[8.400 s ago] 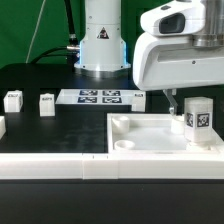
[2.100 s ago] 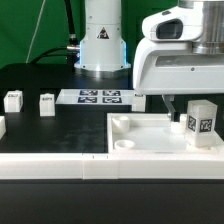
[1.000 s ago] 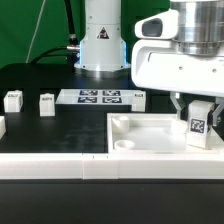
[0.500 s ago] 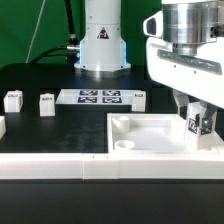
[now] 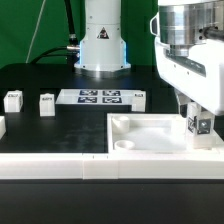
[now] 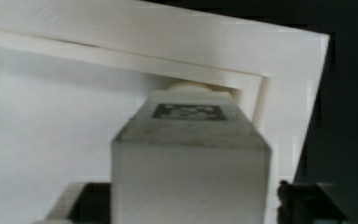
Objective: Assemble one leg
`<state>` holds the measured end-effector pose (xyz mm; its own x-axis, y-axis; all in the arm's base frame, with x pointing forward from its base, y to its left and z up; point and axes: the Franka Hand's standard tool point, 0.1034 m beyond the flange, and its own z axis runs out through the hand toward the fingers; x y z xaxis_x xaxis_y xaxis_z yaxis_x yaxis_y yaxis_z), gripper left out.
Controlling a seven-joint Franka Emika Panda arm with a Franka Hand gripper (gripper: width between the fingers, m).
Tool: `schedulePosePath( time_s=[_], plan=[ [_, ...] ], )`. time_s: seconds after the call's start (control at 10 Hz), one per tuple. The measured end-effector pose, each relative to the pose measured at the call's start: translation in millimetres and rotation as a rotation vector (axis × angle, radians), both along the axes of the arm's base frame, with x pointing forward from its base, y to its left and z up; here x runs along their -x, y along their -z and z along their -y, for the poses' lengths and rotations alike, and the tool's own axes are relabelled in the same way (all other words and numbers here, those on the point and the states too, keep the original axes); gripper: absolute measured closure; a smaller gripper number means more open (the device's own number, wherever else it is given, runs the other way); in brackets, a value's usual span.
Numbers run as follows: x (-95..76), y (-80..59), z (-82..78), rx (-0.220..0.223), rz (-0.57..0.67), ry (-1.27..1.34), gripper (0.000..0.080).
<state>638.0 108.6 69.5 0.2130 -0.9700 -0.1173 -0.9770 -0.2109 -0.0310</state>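
My gripper is shut on the leg, a small white post with a square marker tag. It holds the leg upright at the near right corner of the white square tabletop, at the exterior view's right. In the wrist view the leg fills the middle between my dark fingers, with its tagged end at the tabletop's raised corner rim. The leg's lower end and the corner socket are hidden behind it.
Three other small white legs stand on the black table around the marker board. Another white part shows at the exterior view's left edge. The robot base stands at the back.
My gripper has turned and shifted a little to the exterior view's right with the leg in it. The leg's tag face now looks narrower. The other parts have not moved.
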Motion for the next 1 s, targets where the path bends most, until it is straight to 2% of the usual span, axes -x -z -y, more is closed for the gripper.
schedulePosePath(
  time_s=[0.1, 0.2, 0.3, 0.6, 1.0],
  plan=[
    [-0.1, -0.8, -2.3, -0.002, -0.002, -0.071, 0.0273],
    [0.0, 0.5, -4.0, 0.002, 0.008, -0.19, 0.0188],
    [1.7, 3.7, -6.7, 0.009, 0.016, -0.309, 0.0158],
    [2.4, 5.4, -14.1, 0.028, 0.042, -0.684, 0.0152],
    [0.9, 1.5, -16.7, 0.025, 0.079, -0.972, 0.0151]
  ],
)
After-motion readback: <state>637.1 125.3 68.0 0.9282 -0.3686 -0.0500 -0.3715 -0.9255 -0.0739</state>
